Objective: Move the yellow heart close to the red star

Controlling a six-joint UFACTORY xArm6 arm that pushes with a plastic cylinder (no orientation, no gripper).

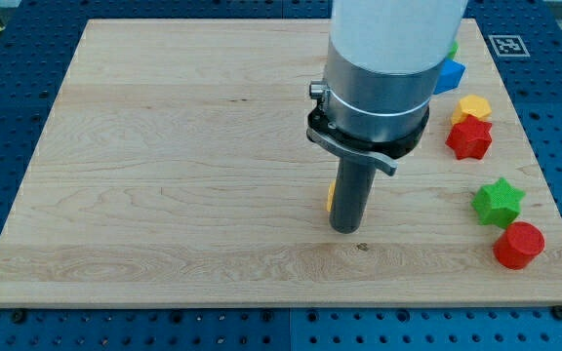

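Observation:
My tip (pixel 345 229) rests on the wooden board (pixel 164 175) a little right of the middle, toward the view's bottom. A thin yellow sliver (pixel 331 195) shows at the rod's left edge; it looks like the yellow heart, almost wholly hidden behind the rod, so its shape cannot be made out. The red star (pixel 469 139) lies far to the view's right and higher up, near the board's right edge, well apart from my tip.
A yellow block (pixel 473 105) touches the red star's upper side. A blue block (pixel 448 75) and a bit of a green block (pixel 453 49) peek out beside the arm. A green star (pixel 499 202) and a red cylinder (pixel 519 245) sit at the lower right.

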